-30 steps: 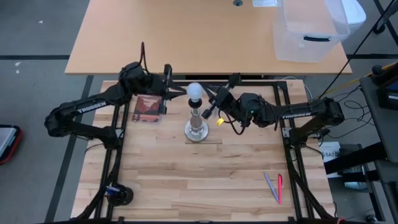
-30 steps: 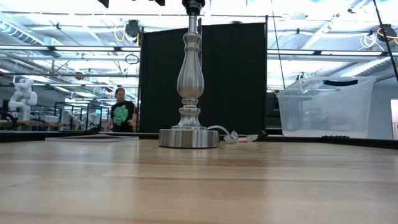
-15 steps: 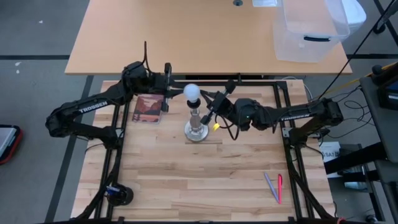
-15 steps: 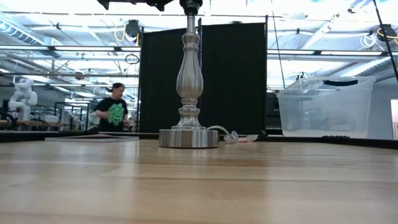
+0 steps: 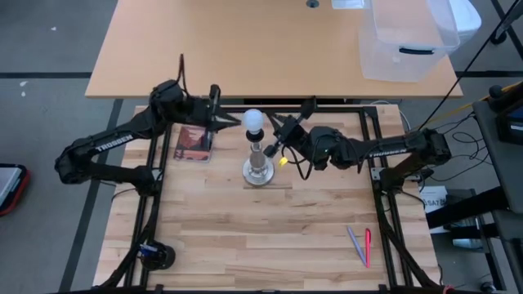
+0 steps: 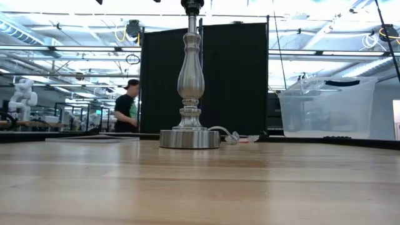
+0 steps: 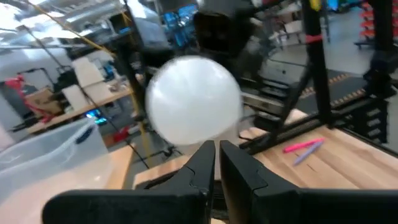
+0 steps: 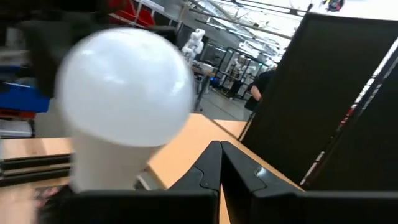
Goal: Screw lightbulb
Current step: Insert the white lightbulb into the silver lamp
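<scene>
Wood-plank tabletop (image 5: 270, 229) carries your turned, brushed-metal lamp stand (image 6: 190, 94); the smooth white round lightbulb (image 5: 255, 120) sits atop it. Your left gripper (image 5: 232, 122) and right gripper (image 5: 274, 128) flank the bulb, both pinched closed, holding nothing. "TROSSEN" marks each arm.

Pretty cramped around the lamp stand (image 5: 259, 170) at frame centre: left gripper (image 5: 230, 121) and right gripper (image 5: 272, 125) flank the lightbulb (image 5: 255, 119) on top. The table (image 5: 245, 237) in the lower half is wide open, only two pens (image 5: 361, 246) lower right
</scene>
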